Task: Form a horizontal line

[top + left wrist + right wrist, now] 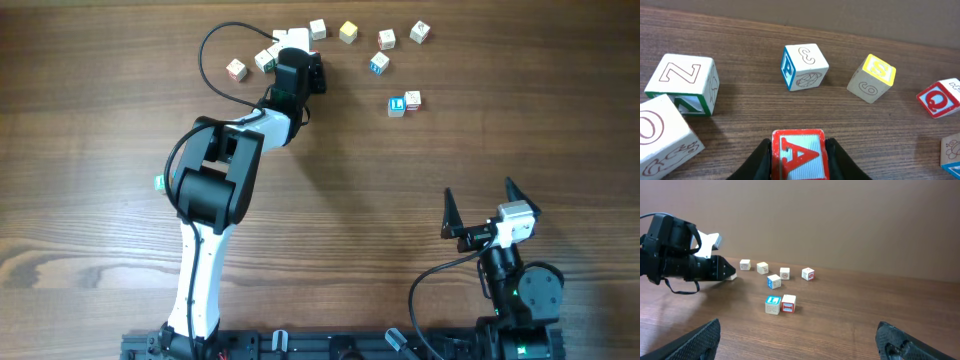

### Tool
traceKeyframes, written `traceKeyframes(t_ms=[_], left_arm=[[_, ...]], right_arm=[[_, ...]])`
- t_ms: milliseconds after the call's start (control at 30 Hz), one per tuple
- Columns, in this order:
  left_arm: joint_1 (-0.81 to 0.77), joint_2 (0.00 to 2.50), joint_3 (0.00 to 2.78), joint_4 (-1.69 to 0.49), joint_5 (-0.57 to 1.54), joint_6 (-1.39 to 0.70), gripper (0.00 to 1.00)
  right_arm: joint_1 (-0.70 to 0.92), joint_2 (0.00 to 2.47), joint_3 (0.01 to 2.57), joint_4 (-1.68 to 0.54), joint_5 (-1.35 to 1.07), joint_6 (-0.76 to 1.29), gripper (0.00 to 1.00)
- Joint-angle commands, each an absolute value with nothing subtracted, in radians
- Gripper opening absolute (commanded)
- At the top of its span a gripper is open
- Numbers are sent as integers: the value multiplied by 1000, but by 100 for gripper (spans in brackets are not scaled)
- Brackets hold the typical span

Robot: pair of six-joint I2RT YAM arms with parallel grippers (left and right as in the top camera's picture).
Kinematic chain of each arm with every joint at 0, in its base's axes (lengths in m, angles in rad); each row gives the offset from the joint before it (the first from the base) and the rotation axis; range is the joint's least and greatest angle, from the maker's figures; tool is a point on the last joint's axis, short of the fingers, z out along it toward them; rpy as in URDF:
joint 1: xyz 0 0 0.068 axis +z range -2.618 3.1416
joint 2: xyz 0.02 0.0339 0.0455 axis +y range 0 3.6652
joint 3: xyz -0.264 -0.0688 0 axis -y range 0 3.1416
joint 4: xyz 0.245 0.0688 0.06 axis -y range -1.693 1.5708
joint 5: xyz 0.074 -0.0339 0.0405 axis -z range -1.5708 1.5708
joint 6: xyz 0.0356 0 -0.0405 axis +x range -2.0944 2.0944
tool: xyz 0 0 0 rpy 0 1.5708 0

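**Left gripper [799, 148] clamped on the pale wooden cube with the red letter A [798, 159].**
We found the horizontal line [404, 102] (two touching pale wooden letter cubes so far) to its right, running roughly left-right; the right gripper [480, 192] gaped wide, empty.

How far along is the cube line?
Done: just a start, the blue-faced cube and a red-faced cube side by side. In hand: the left hand grips the red A cube among the scattered ones. Left: the Z cube, yellow S cube, red Q cube and others lie loose and apart; the right hand is open, away from them.
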State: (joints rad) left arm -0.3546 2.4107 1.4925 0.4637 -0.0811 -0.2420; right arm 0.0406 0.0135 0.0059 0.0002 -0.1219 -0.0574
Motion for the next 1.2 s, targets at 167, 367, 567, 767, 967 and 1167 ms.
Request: traceKeyframes(t_ms=[167,367,567,767,967,1167], left_arm=[[-358,2160,1493,222,-80,-243,24],[-350,1948,1493,-71,-81,-243,24],[-348,1702,1493,-429,-81,-243,21],[-348,1553,1493,-796,-129,-243,15],[-348,1570,1473,-1026,-200,-244,13],[-348,1601,1335,-1059,-310,-244,13]], right_arm=[[47,7,6,6,-112,-68,100],[47,7,6,6,-112,-69,100],[47,7,6,6,-112,-69,100],[47,7,6,6,-112,-68,100],[47,7,6,6,-112,-68,100],[47,7,6,6,-112,-68,100]])
